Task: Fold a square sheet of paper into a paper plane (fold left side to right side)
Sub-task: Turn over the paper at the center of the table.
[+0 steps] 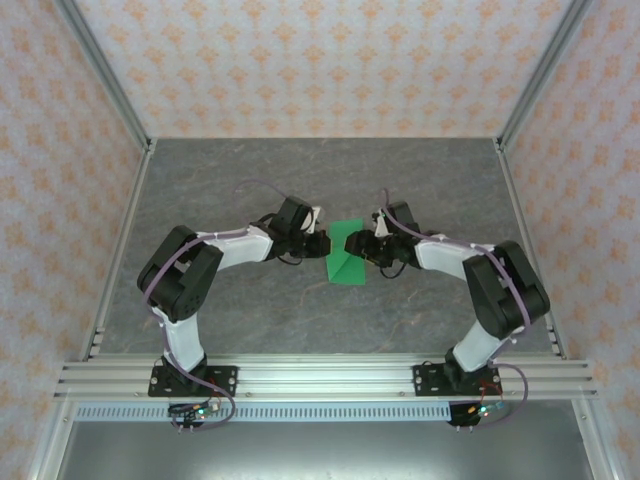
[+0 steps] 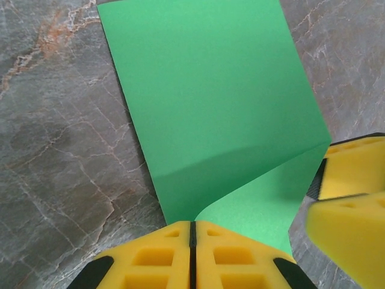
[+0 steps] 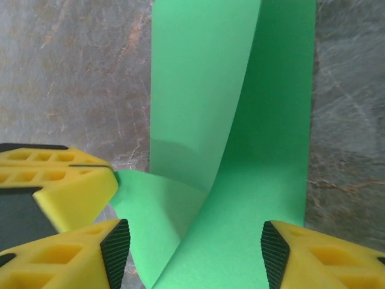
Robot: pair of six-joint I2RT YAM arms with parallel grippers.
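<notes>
Paper (image 2: 210,90) thin, light, bendy, tearing easily. Left jaws pinching its curled-up edge. Right jaws standing spread, paper between. Holding edges gently probably working best.

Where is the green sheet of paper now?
In the top view, the square sheet of paper lies on the table between the left gripper, shut on its curled edge, and the right gripper.

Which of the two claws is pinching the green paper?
The left gripper: its yellow fingers are pressed together on the edge of the paper. The right gripper has its fingers wide apart, the paper loose between them.
</notes>
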